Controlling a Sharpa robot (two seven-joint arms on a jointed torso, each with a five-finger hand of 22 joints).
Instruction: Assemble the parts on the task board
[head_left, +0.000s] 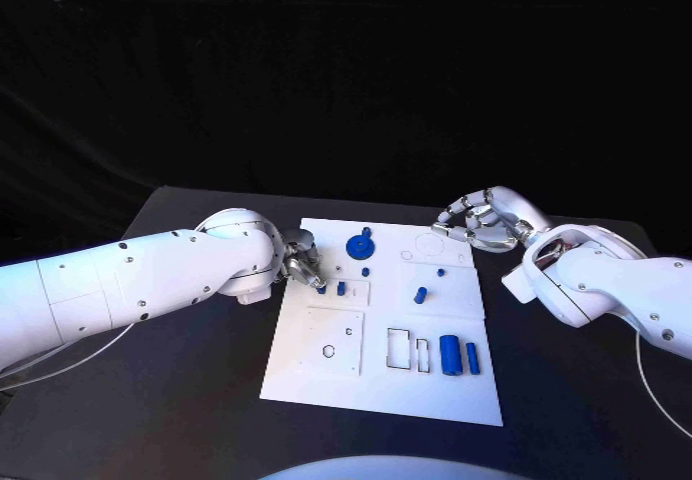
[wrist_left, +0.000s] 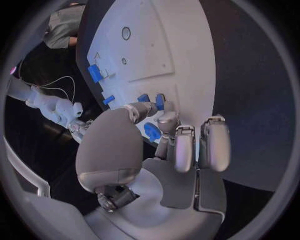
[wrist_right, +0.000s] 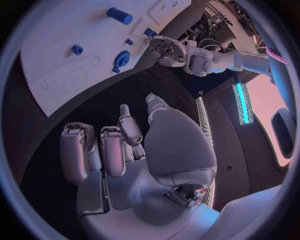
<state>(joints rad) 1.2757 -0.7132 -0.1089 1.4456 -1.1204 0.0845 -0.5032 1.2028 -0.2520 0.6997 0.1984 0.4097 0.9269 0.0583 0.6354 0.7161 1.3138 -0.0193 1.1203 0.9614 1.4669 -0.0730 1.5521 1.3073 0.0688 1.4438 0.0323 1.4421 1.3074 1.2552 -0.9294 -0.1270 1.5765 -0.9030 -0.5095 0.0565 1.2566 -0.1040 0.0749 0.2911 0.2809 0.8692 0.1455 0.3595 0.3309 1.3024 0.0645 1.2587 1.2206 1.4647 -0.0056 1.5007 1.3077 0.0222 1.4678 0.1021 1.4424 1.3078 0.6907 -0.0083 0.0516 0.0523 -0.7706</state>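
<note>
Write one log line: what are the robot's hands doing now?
left hand: fingertips at task board, near small blue part | right hand: curled, empty, by board corner

white task board (head_left: 382, 385), blue parts (head_left: 451, 354), black table (head_left: 188, 400), silver hands

1. One white task board (head_left: 378, 385) lies on my one black table (head_left: 188, 400).
2. I count about eight blue parts (head_left: 451, 354) on it; the smallest are hard to tell.
3. I have two hands: left hand (head_left: 302, 262), right hand (head_left: 480, 221).
</note>
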